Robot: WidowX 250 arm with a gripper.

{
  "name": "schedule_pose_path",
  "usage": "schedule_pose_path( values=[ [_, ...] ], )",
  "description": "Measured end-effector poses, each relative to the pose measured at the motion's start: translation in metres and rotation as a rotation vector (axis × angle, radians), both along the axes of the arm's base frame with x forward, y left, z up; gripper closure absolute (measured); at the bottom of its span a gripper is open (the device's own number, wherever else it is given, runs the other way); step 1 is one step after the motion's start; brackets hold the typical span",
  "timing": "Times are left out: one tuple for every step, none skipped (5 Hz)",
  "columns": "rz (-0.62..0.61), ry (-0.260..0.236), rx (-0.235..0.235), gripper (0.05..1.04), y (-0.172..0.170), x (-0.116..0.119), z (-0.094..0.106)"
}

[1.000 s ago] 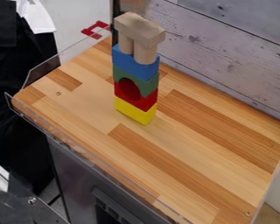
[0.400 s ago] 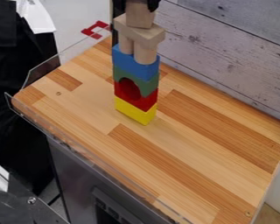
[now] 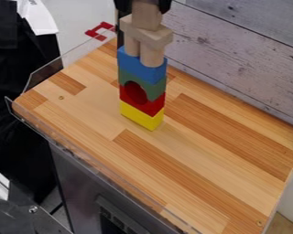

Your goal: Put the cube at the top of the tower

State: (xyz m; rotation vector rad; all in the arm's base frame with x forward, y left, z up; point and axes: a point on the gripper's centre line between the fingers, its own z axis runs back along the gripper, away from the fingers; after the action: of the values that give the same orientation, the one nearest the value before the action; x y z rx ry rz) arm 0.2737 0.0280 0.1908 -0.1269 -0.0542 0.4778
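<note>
My gripper (image 3: 144, 5) is at the top edge of the camera view, above the back left of the table. It stands open, its fingers just to the left and right of a plain wooden cube (image 3: 146, 16). The cube rests on the flat wooden block (image 3: 154, 35) that tops the tower. Below that block are two wooden cylinders (image 3: 151, 55), then a blue block (image 3: 143, 66), a green arch (image 3: 156, 89), a red block (image 3: 151, 106) and a yellow block (image 3: 141, 116). The tower stands upright.
The tower stands on a wooden tabletop (image 3: 192, 151) with a clear plastic guard (image 3: 44, 75) at its left edge. A red bracket (image 3: 100, 30) is at the back left corner. A grey plank wall (image 3: 235, 59) runs behind the table.
My gripper has come into view at the top with the cube, which now sits on the flat block. Since the middle frame its fingers have spread slightly. The tower below has not shifted.
</note>
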Motion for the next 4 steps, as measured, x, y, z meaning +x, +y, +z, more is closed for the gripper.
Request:
schedule_pose_path(
  values=[
    [0.003, -0.021, 0.019, 0.074, 0.0, 0.004, 0.01],
    [0.0, -0.048, 0.036, 0.082, -0.002, 0.009, 0.022],
    [-0.072, -0.047, 0.092, 0.083, -0.023, 0.01, 0.035],
    [-0.193, -0.015, 0.146, 0.083, -0.066, 0.01, 0.028]
  ],
)
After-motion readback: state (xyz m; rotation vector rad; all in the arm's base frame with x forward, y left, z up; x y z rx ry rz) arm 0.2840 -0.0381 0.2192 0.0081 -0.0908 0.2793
